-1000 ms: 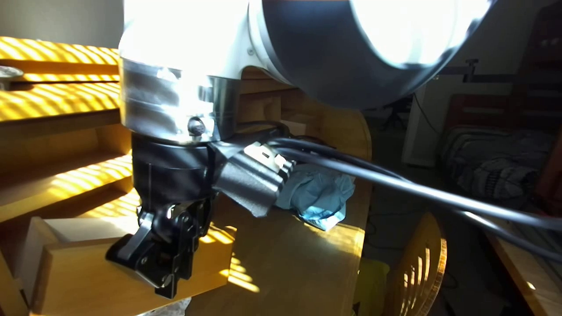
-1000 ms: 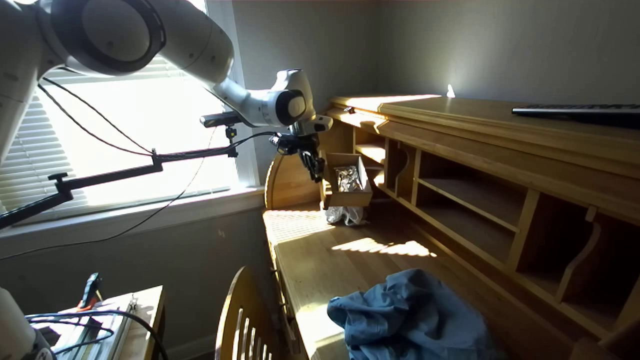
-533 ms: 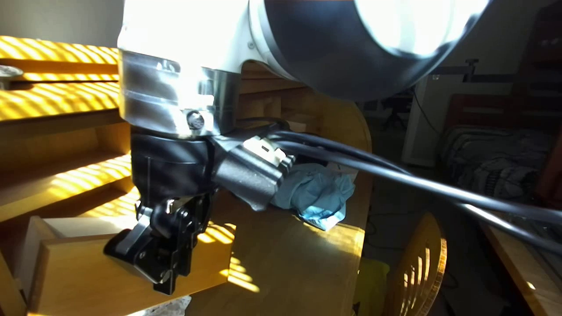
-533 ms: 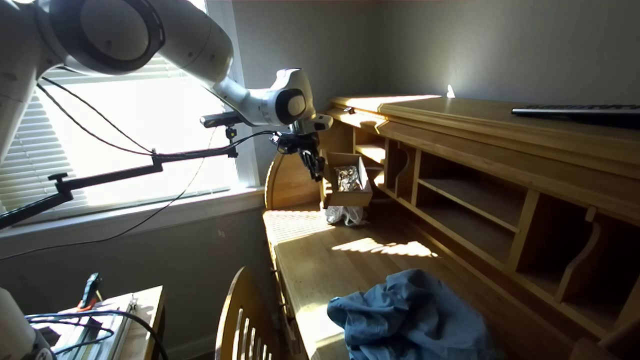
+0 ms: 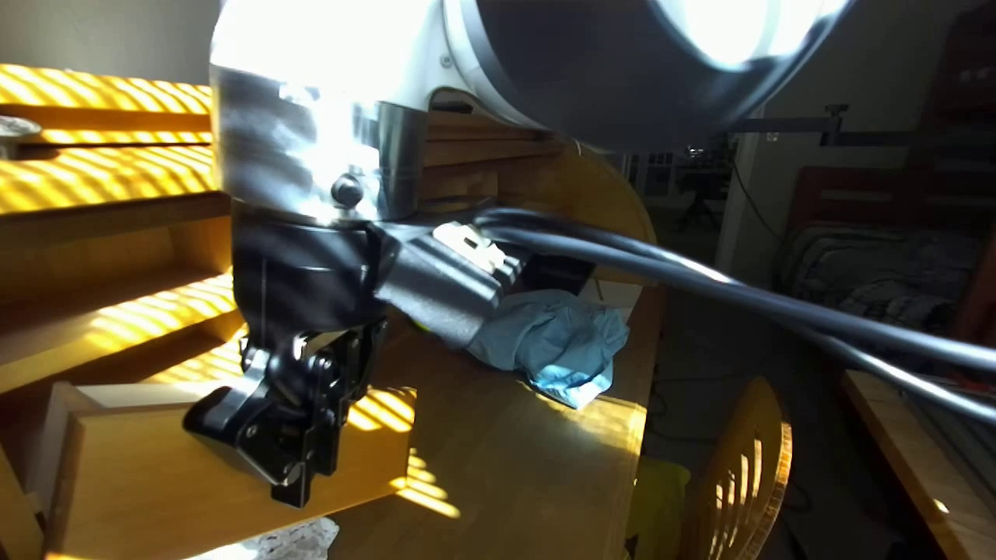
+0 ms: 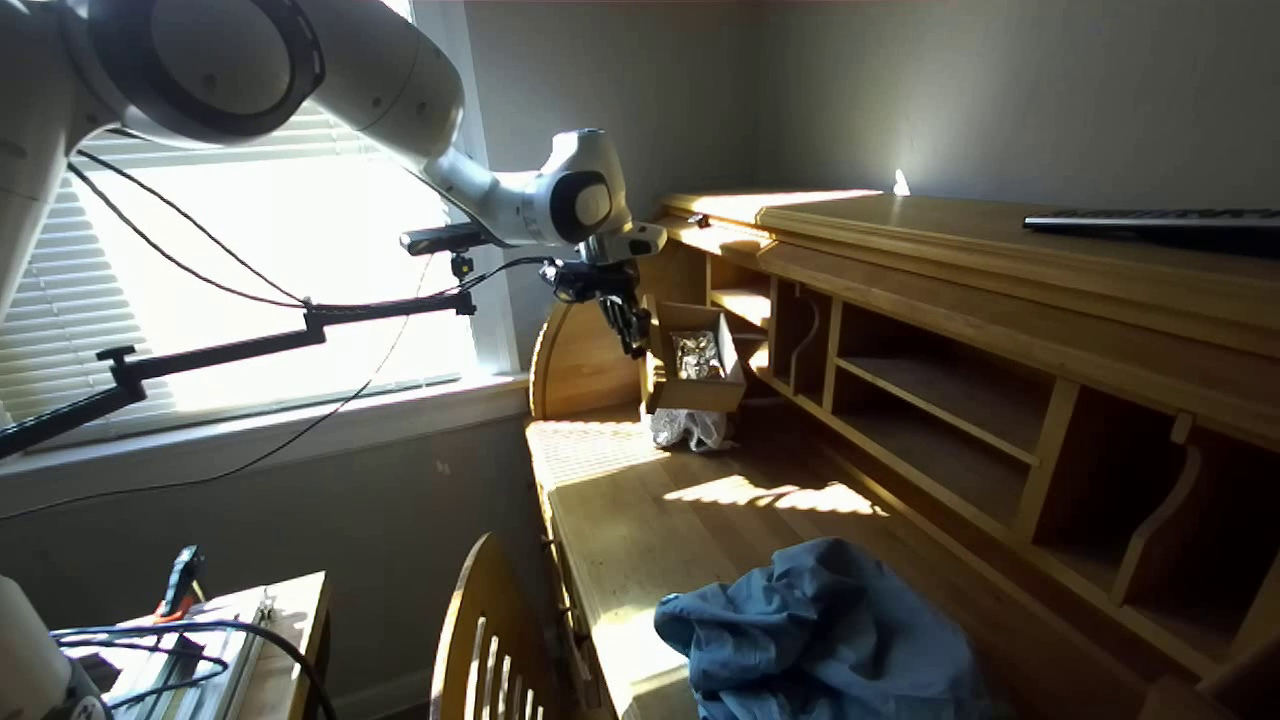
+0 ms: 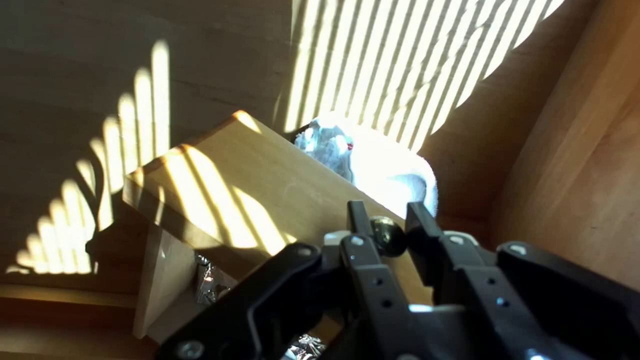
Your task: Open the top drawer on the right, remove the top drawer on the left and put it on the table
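Gripper (image 7: 387,218) clamps the round knob (image 7: 389,238) of a drawer (image 7: 265,195) with crinkled shiny material (image 6: 697,357) inside. In an exterior view, the drawer is over the far end of the desk (image 6: 640,540), with blue cloth (image 6: 810,630) lying near right

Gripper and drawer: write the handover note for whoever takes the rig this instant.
Gripper: shut on the round knob of the drawer.
Drawer: out above the desk, with shiny crumpled material inside; what looks like crumpled plastic lies beneath it. Whether the drawer bears on that plastic, I can't tell.
Done: knob gripped, drawer drawn out; it looks fully free, though its back end is hard to judge.
Left: probably set it down on the desk, minding the plastic, then release.
Check: these views don't settle whether the right-hand top drawer is open.
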